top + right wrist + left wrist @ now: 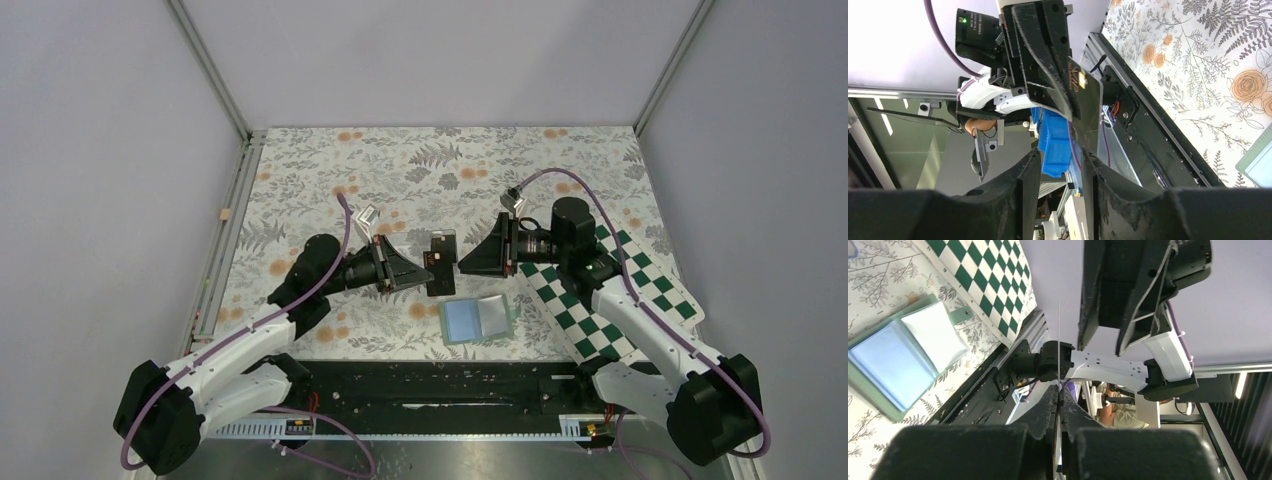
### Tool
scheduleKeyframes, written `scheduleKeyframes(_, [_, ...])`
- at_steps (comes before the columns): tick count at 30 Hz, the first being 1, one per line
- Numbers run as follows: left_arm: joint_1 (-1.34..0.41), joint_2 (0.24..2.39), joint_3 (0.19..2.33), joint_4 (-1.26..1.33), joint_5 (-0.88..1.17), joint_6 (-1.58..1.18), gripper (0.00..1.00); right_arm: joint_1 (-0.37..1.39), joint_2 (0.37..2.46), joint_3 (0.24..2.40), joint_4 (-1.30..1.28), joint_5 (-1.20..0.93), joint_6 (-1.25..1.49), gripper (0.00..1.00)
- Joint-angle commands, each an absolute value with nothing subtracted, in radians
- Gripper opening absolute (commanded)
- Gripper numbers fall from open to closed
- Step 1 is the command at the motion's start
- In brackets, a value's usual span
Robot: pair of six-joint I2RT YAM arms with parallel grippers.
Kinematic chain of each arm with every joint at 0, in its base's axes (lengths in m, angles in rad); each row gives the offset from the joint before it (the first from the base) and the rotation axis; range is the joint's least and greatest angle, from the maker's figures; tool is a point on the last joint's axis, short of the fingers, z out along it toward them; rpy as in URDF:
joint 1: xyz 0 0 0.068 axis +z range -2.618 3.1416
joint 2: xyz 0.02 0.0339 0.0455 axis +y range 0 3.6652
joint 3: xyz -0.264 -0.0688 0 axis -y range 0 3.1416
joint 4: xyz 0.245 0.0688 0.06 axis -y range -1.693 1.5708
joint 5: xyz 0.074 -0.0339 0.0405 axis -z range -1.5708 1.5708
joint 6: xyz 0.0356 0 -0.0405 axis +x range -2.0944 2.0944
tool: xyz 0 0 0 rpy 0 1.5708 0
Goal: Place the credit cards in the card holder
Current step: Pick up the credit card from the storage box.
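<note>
Top external gives us both arms meeting over the middle of the floral table (pixel 450 170). The left gripper (pixel 427 273) and right gripper (pixel 462 262) face each other with a black credit card (pixel 441 248) between them. The card holder (pixel 478 318) lies open just nearer the bases, its right edge close to the chequered board (pixel 600 300), and bare table spreads behind the grippers. Left wrist adds what we cannot tell from above: our left fingers (pixel 1048 405) are clenched on the card, seen edge-on as a thin line held clear of the table. Right wrist shows the right jaws spread apart, the card's face with its lower edge near their gap, and one corner of the holder at the frame's right edge.
</note>
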State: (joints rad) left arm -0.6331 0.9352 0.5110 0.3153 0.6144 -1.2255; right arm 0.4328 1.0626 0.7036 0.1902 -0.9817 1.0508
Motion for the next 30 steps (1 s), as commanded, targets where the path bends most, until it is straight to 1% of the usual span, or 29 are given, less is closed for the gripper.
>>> scheduleKeyframes(1, [-0.635, 0.926, 0.568, 0.294, 0.596, -1.182, 0.00, 0.431, 1.059, 0.753, 0.184, -1.014, 1.034, 0.42])
scheduleKeyframes(8, [-0.635, 0.932, 0.568, 0.352, 0.627, -1.214, 0.00, 0.434, 1.114, 0.737, 0.194, -1.042, 1.034, 0.42])
scheduleKeyframes(15, [-0.635, 0.960, 0.539, 0.447, 0.649, -1.266, 0.00, 0.470, 1.165, 0.730, 0.302, -1.063, 1.094, 0.40])
scheduleKeyframes(20, [-0.635, 0.974, 0.536, 0.455, 0.656, -1.268, 0.00, 0.485, 1.190, 0.731, 0.361, -1.077, 1.137, 0.29])
scheduleKeyframes(23, [-0.635, 0.983, 0.539, 0.459, 0.666, -1.270, 0.00, 0.492, 1.205, 0.732, 0.374, -1.089, 1.140, 0.24])
scheduleKeyframes(30, [-0.634, 1.003, 0.537, 0.473, 0.680, -1.276, 0.00, 0.500, 1.225, 0.726, 0.394, -1.104, 1.143, 0.22])
